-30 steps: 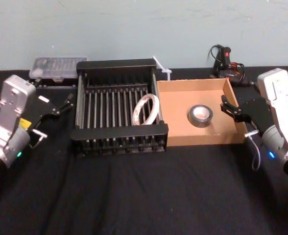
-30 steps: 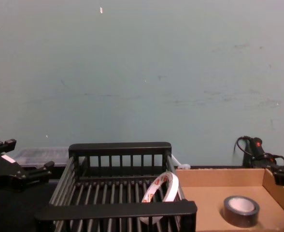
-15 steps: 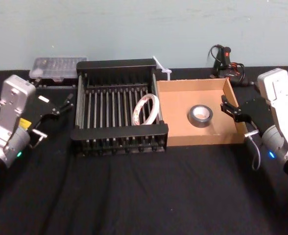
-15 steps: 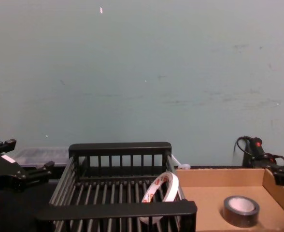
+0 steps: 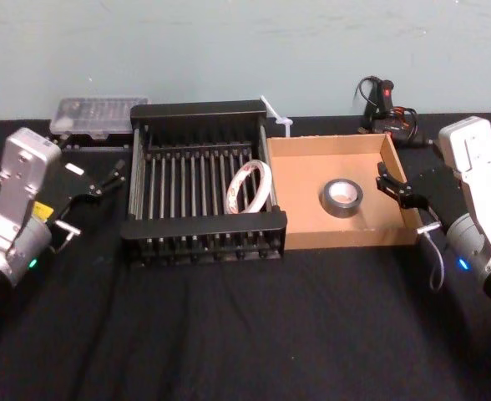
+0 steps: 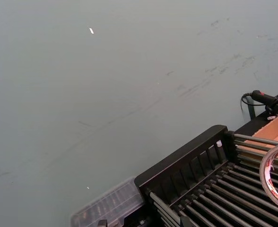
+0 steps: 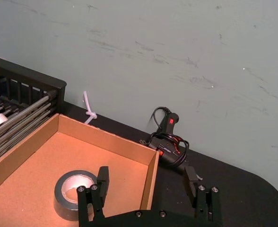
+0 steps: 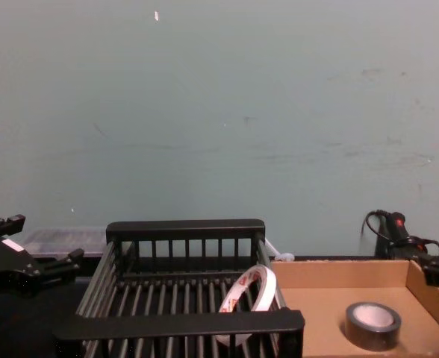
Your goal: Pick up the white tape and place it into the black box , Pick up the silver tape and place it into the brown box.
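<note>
Both jaws are spread wide on nothing, left gripper (image 5: 91,203) beside the black box (image 5: 202,228), right gripper (image 5: 402,197) at the brown box (image 5: 346,235) edge. I see the white tape (image 5: 247,186) standing on edge against the slatted basket's right wall, red print unreadable; the silver tape (image 5: 342,197) lies flat, hole up, on cardboard

No legible text on anything.

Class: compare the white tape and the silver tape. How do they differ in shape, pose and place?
The white tape is a thin, wide ring; the silver tape is squat and thick. The white tape stands tilted on edge; the silver lies flat. White sits in the black box, silver in the brown box. Neither is gripped.
</note>
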Robot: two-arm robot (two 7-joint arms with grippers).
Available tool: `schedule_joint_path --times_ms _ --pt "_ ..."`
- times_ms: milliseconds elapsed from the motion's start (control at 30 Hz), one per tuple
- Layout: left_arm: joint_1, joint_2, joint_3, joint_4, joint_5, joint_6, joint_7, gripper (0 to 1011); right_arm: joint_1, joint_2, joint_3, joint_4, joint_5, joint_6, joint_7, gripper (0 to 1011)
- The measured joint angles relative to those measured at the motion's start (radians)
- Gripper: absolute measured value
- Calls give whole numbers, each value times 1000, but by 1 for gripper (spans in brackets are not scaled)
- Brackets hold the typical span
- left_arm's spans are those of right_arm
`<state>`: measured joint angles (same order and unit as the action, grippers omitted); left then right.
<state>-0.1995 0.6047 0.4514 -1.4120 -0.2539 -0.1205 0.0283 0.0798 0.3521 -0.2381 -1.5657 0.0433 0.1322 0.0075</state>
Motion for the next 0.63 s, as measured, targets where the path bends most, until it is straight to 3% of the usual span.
schedule_joint_path --times_ms 633 --pt "0 0 0 0 0 0 0 1001 0 0 0 0 0 0 0 1002"
